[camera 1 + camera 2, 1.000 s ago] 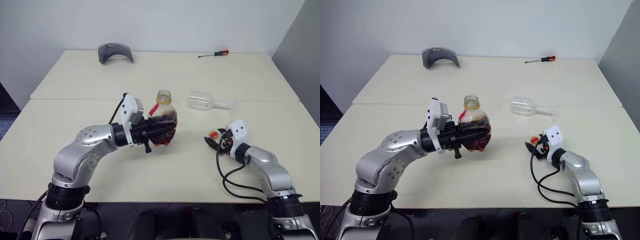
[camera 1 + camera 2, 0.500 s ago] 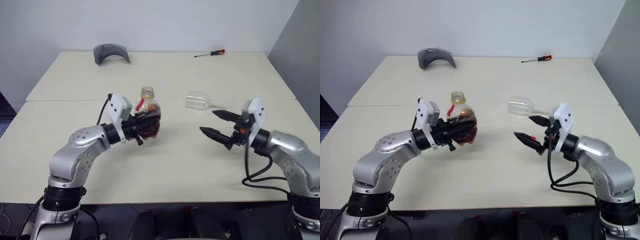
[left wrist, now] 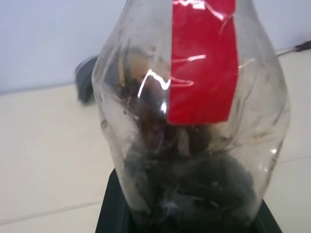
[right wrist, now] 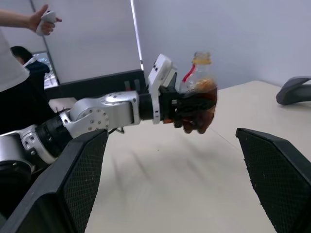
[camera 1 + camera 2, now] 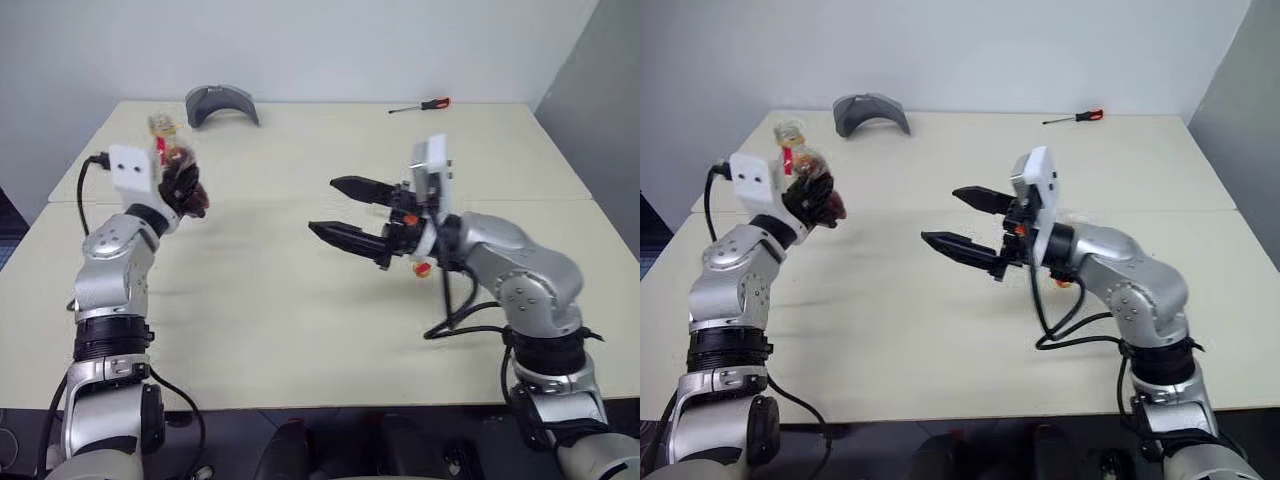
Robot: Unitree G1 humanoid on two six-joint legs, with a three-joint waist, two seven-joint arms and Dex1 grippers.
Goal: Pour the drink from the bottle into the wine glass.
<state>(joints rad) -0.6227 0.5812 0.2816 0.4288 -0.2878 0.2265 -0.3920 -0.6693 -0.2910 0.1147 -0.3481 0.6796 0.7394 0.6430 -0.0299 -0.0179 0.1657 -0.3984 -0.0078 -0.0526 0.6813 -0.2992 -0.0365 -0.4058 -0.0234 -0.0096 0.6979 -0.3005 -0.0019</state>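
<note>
Cream table [image 5: 300,330]: bottle [image 5: 176,170] carried far left, left fingers [image 5: 185,193] clamping; right fingers [image 5: 350,212] raised, spread empty (glass ungrasped).

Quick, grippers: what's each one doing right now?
Left gripper: shut on the bottle, held up off the table.
Right gripper: open, holding nothing.
</note>
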